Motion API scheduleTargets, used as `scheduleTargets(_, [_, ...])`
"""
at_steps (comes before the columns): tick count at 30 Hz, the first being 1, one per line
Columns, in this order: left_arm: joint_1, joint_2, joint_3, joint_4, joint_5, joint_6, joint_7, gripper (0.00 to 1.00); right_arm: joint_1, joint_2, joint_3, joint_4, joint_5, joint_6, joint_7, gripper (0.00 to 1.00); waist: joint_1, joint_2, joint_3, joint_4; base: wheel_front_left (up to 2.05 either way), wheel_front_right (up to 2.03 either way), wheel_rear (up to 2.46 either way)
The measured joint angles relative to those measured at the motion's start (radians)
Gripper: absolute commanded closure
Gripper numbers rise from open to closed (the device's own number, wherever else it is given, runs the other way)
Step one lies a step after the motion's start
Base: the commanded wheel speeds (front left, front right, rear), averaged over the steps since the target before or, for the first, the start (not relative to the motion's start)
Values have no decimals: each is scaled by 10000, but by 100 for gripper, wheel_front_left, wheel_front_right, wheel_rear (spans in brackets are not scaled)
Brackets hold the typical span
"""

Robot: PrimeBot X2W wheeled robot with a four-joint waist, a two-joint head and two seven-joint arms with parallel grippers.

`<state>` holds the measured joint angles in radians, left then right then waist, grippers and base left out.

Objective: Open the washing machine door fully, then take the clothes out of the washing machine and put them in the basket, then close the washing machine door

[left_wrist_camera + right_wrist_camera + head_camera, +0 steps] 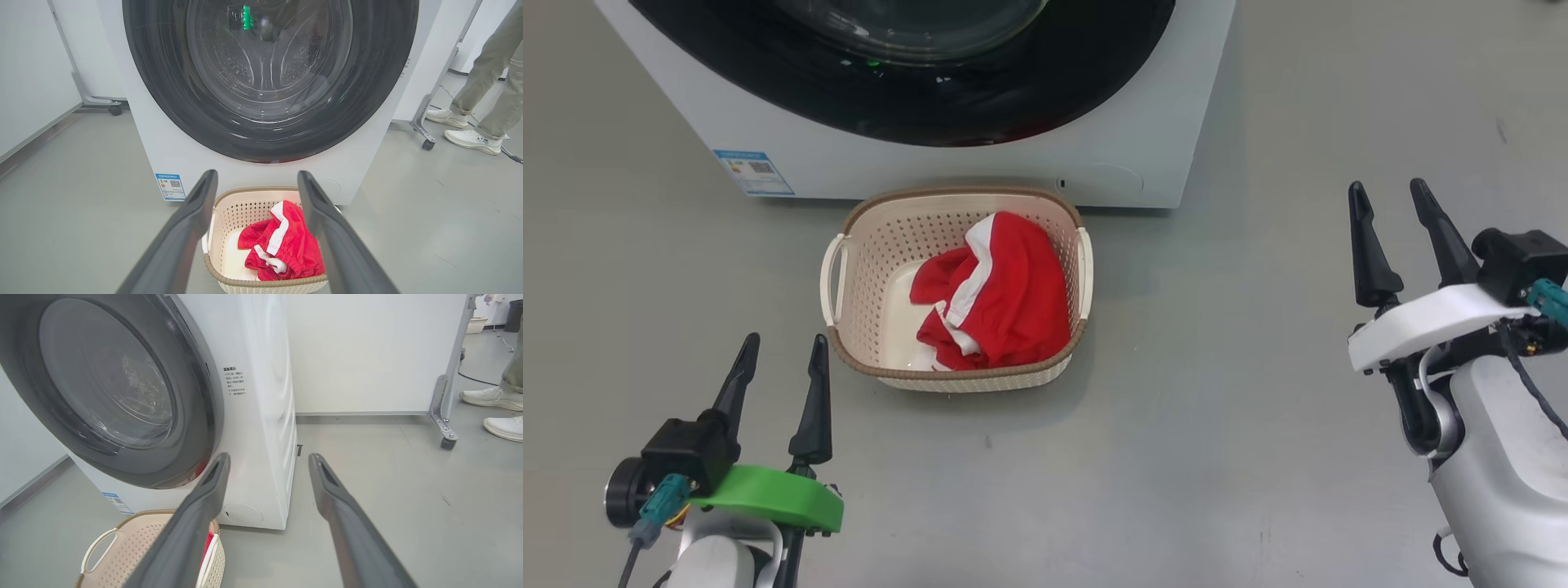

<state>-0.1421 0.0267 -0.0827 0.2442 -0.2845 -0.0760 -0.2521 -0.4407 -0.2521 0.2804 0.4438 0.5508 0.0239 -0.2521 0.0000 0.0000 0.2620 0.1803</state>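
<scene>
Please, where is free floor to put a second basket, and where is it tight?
Bare grey floor lies between the cream perforated plastic basket and the right hand, and left of the basket, beyond the left hand. It is tight between basket and white washing machine; a red fabric garment takes the basket's right half.

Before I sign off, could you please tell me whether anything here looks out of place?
Nothing stands out: the red clothes lie crumpled inside the basket, the washing machine door looks shut, and nothing is spilled.
</scene>
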Motion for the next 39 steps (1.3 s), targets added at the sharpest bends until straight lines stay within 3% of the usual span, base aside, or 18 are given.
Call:
scheduleTargets(18, [1101, 25, 523, 17, 153, 4, 0, 0, 2236, 472, -660, -880, -1051, -244, 0, 0, 0, 0, -1559, -874, 0, 0, 0])
scheduleTargets(39, [1645, 50, 719, -291, 213, -88, 0, 0, 3198, 903, -1039, -1444, -1756, -261, 0, 0, 0, 0, -2150, -1035, 0, 0, 0])
